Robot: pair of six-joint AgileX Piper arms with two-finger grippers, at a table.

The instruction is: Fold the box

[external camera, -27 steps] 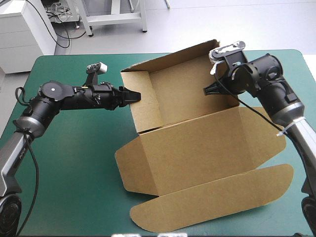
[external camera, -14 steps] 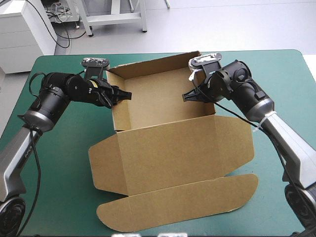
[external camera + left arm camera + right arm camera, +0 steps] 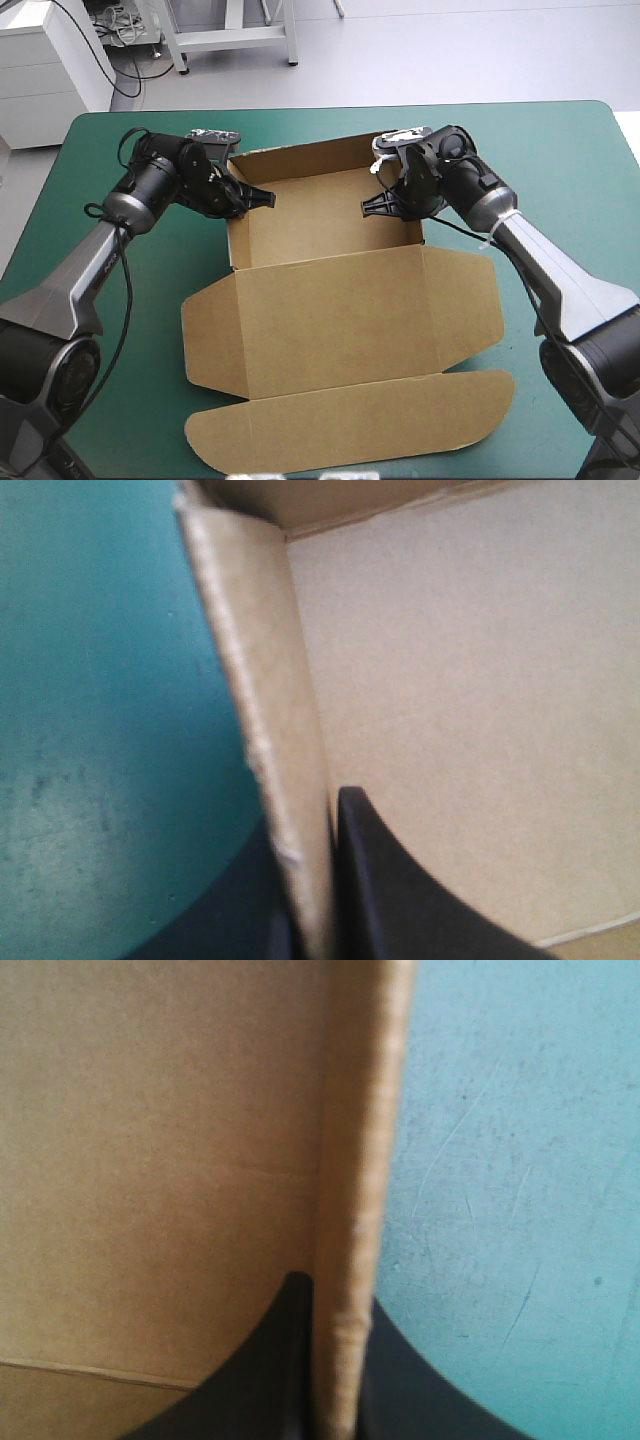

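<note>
In the high view, the box is seen in the middle of the desk. It forms an open tray toward the far edge, with the lid laid flat toward the near edge. The tray's left wall is taken by the left gripper and its right wall by the right gripper, each reaching in from its own side. The brown board is judged light and stiff, yet easily creased or torn if it is twisted. It is best held by a wall's top edge, with a finger on each face.

In the left wrist view, the left wall is shown edge-on between the black fingers. They are clenched on the board, all but shut. One finger is set inside the tray and the other outside, over the teal-green cover.

In the right wrist view, the right wall is likewise pinched between the fingers, which are nearly closed on it. One finger lies against the inner face, and the other is partly seen on the outer side, above the cover. No slack is seen in either grip.
</note>
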